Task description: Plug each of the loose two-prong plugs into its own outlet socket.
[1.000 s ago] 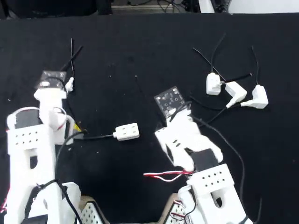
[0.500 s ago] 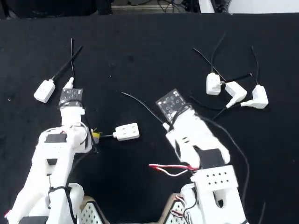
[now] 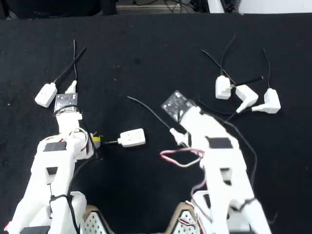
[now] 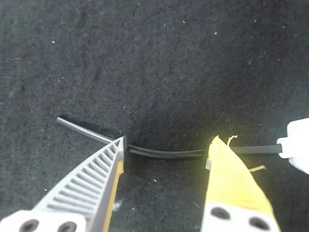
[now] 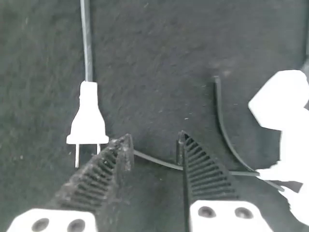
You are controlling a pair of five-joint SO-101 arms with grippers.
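The left arm ends up and to the left of the middle socket, which lies on the black surface. Its jaws are released, both over a thin black cable.

The right arm stands to the right of that socket. Its jaws are spread apart too, over another black cable. A white two-prong plug lies loose just beside one of them.

Further up and left of the middle socket lie a second socket and a small plug. Three white corded pieces lie well apart from it, up and to the right.
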